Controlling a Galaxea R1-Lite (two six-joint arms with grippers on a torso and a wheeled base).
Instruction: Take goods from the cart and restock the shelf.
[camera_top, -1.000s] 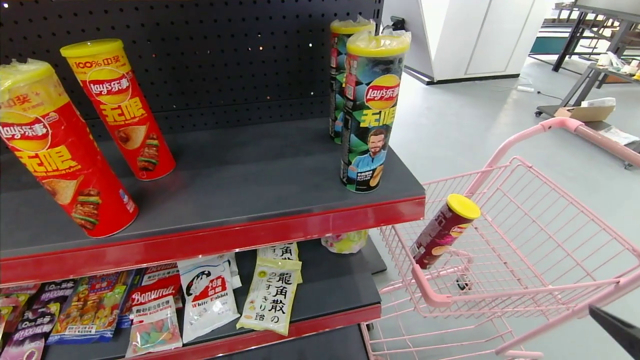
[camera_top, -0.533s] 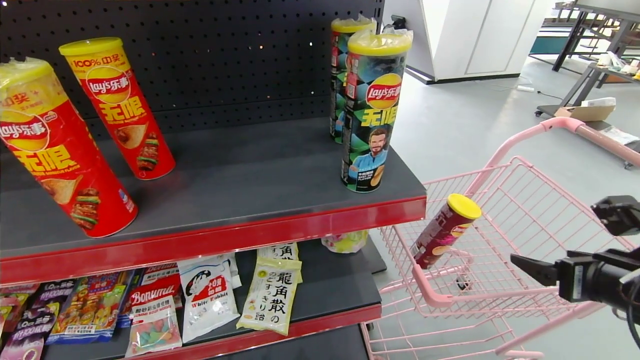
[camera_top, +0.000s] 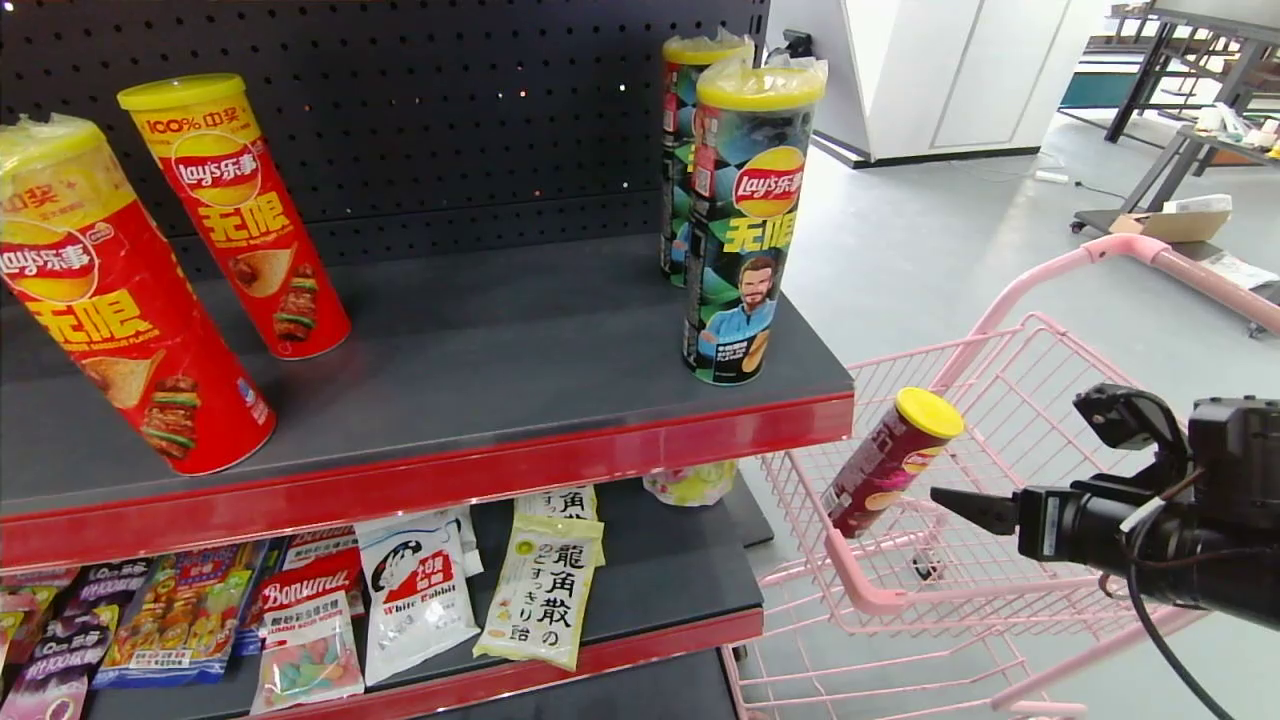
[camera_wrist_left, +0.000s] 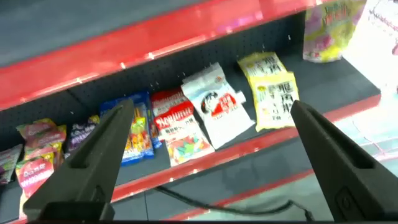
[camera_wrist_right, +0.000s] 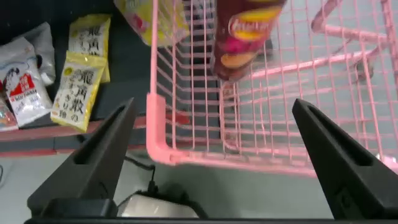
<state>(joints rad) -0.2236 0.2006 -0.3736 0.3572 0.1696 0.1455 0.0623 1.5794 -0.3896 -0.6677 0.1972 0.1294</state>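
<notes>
Grey flooring runs behind a pink wire cart (camera_top: 858, 585) parked just beside the end of a dark shelf (camera_top: 430, 470) with a red front edge. From the cart's outer side the right arm lies roughly level over the basket, its right gripper (camera_top: 1008, 447) pointing across toward the shelf.

Inside the cart, a maroon can (camera_top: 885, 465) with a yellow lid leans against the wire wall on the shelf side. Beyond that wall, two dark-green cans (camera_top: 745, 225) stand upright at the near end of the upper shelf board. Two red cans (camera_top: 100, 300) stand at the end far from the cart. On the board below lie flat snack packets, among them a yellow packet (camera_top: 545, 600) and a white packet (camera_top: 415, 595).

The right gripper's fingers are spread wide and hold nothing, and they stop short of the maroon can. The left gripper (camera_wrist_left: 211, 104) is also spread wide and empty, facing the packets on the lower board.
</notes>
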